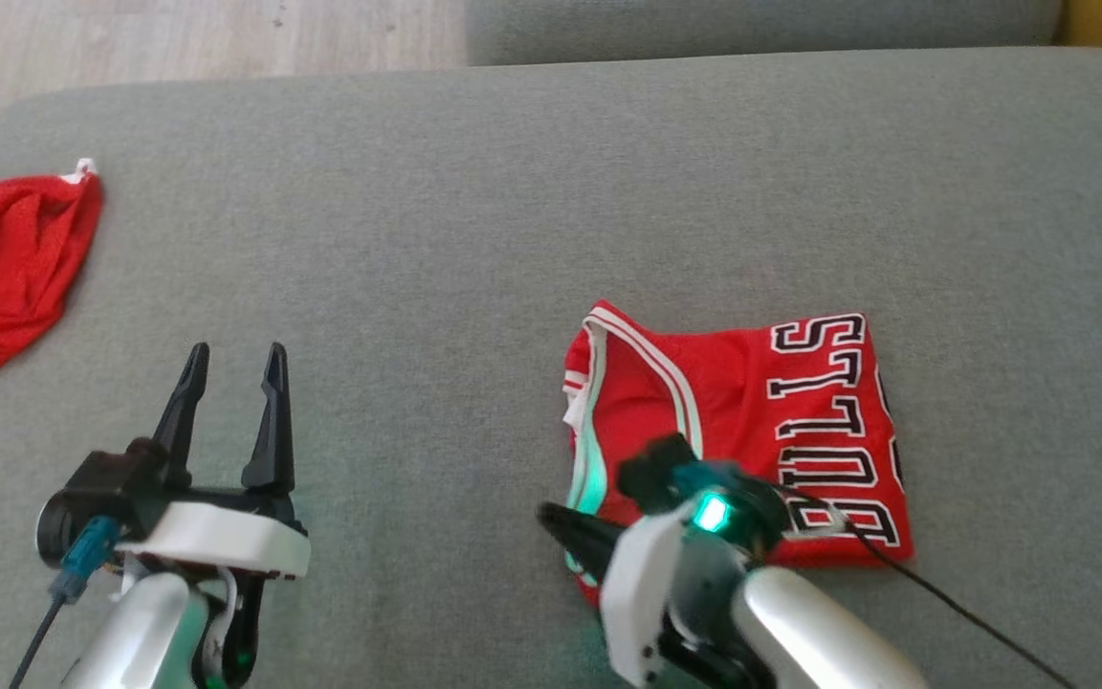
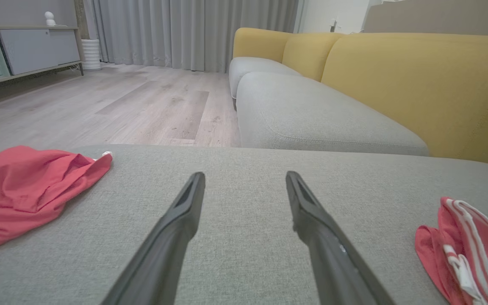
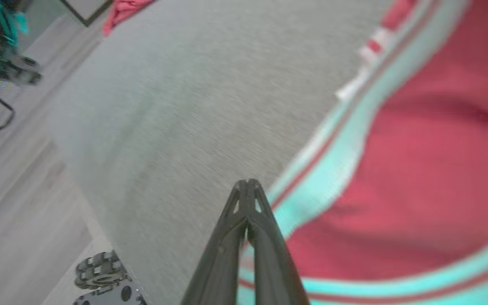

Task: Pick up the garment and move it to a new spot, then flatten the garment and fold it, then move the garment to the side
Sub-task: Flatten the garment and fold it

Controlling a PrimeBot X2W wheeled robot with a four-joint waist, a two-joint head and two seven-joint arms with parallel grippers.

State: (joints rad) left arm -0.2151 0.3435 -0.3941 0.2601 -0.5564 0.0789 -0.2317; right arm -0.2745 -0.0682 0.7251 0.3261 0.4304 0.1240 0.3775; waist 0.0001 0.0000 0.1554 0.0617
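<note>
Red cloth (image 1: 6, 268) lies well left of jersey (image 1: 752, 421).

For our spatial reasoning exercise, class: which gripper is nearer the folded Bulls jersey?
Right. The right gripper sits shut at the striped edge of the jersey; the left gripper is open over the cushion, well off to the robot's left.

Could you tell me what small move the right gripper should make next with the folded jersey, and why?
Probably open the right gripper and move it off the jersey's trimmed edge. The jersey lies folded on the cushion, and the shut fingertips sit at that edge with no hold I can confirm. The left gripper is open, apart from it.
</note>
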